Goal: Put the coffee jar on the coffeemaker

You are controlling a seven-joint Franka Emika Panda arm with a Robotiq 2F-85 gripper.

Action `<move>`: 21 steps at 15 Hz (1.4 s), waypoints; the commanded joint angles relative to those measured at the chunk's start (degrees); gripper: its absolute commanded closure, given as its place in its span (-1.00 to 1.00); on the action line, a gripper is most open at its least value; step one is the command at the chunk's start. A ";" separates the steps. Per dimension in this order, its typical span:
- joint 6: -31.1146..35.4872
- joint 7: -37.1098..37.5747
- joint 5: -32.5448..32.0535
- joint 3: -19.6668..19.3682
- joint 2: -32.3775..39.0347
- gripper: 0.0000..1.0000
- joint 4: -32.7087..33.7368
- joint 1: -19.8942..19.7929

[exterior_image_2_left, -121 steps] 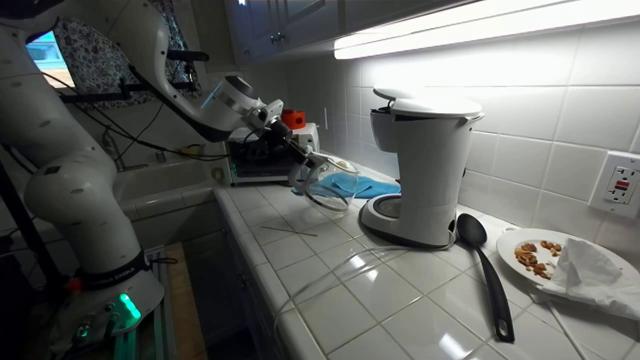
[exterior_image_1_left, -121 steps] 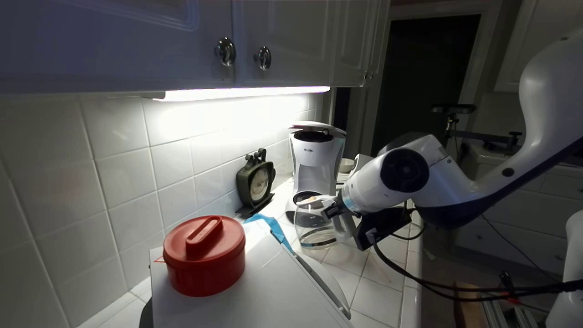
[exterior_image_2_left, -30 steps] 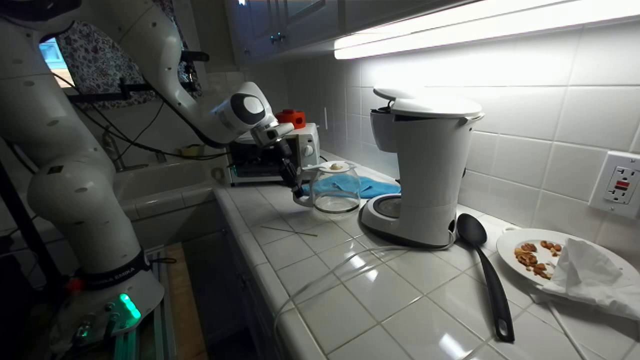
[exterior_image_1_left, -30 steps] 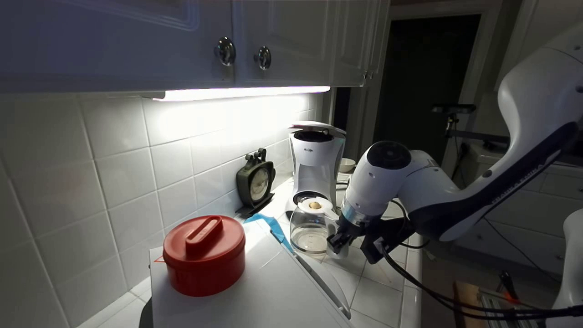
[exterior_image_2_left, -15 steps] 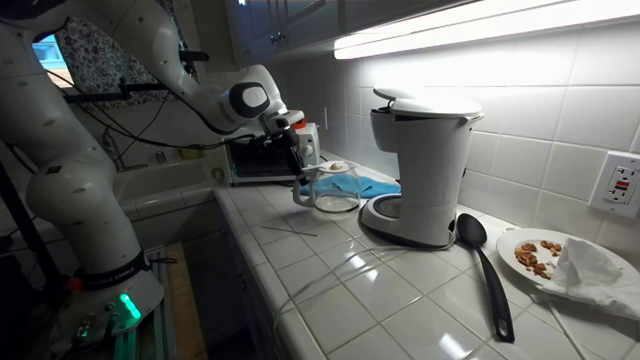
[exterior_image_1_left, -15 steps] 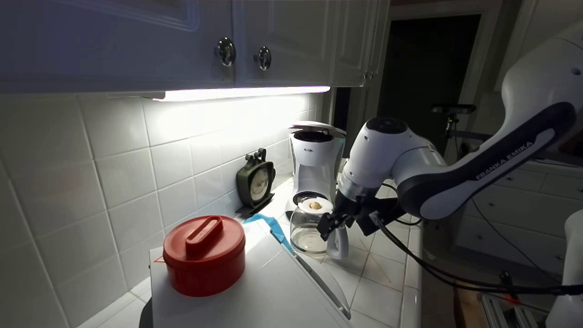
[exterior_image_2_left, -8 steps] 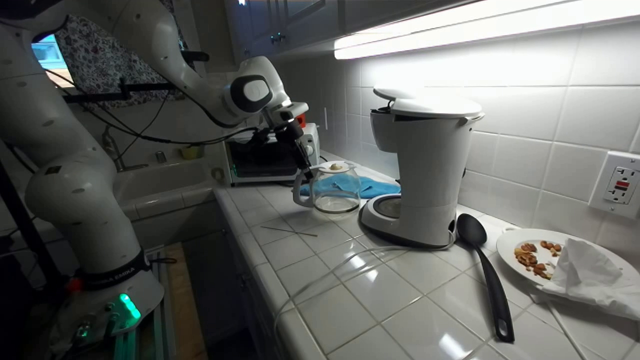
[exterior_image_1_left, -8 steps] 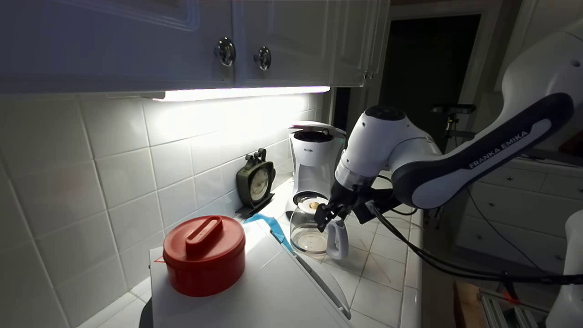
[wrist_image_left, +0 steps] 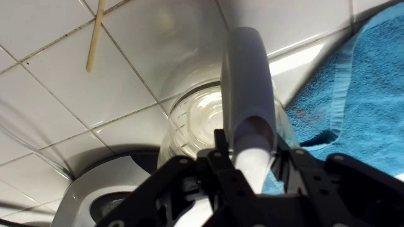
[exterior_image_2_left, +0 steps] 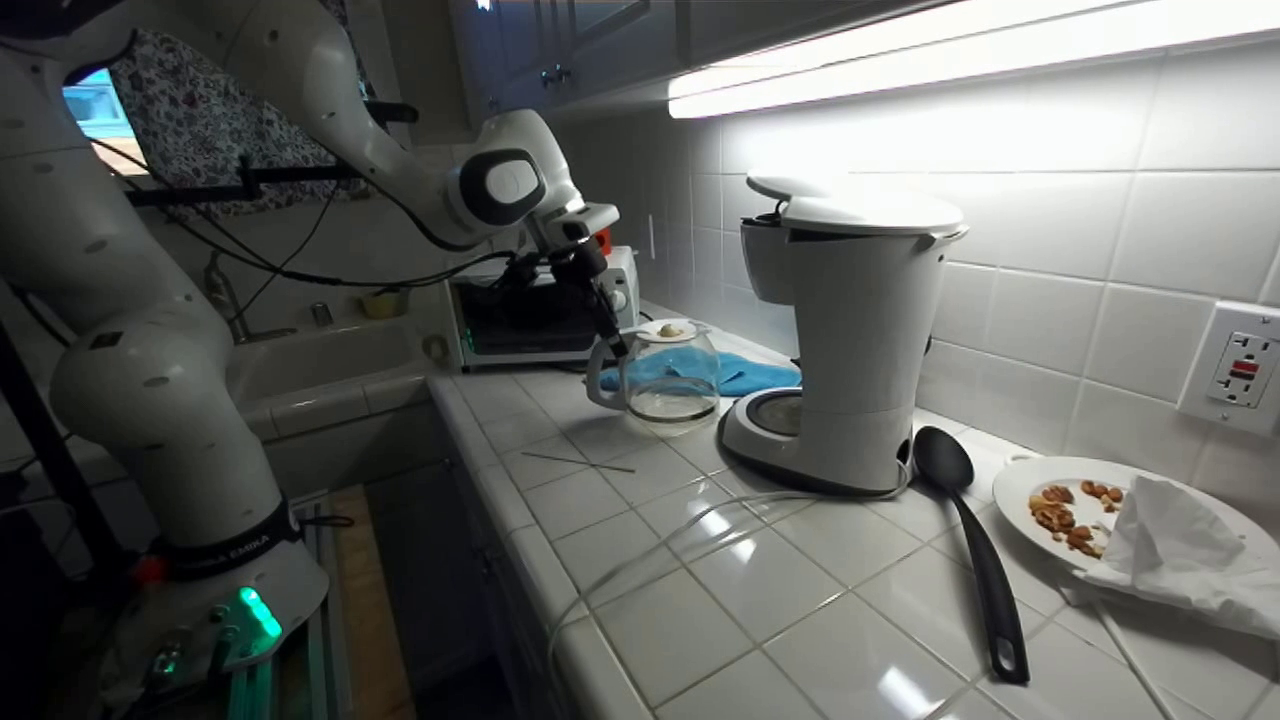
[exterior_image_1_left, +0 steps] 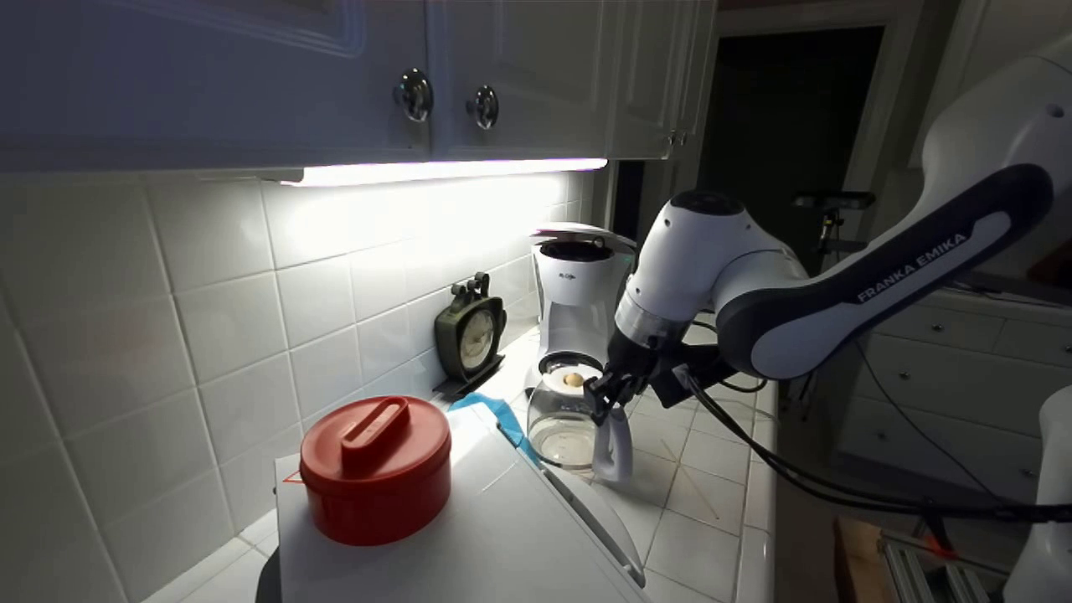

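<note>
- Plainly, I had the gripper (wrist_image_left: 251, 143) pinching the pale handle (wrist_image_left: 247, 78) of the coffee jar (exterior_image_2_left: 675, 398), its fingers (wrist_image_left: 222, 149) set on either side.
- The jar was located just in front of the coffeemaker (exterior_image_2_left: 860, 330), over the tiled counter (exterior_image_2_left: 700, 610); I could not tell whether its bottom touched.
- A blue cloth (exterior_image_2_left: 750, 373) lay in front of the coffeemaker.
- A black ladle (exterior_image_2_left: 978, 560) lay just behind the coffeemaker; a white plate (exterior_image_2_left: 1012, 500) bearing nuts (exterior_image_2_left: 1055, 515) stood farther behind it.

You see a long white under-cabinet lamp (exterior_image_2_left: 960, 55) overexpose glossy white wall tiles (exterior_image_2_left: 1030, 135) and glare off the white-tiled countertop (exterior_image_2_left: 780, 580); below lies shadow.
</note>
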 commanded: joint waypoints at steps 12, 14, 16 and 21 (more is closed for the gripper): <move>-2.23 6.87 -5.46 3.61 -5.27 0.81 -0.09 -4.91; -1.94 7.39 -5.22 3.63 -5.97 0.81 -0.20 -5.57; -2.00 7.41 -4.78 3.50 -6.62 0.81 -0.09 -6.18; -1.90 6.44 -3.23 2.71 -7.91 0.81 0.05 -7.72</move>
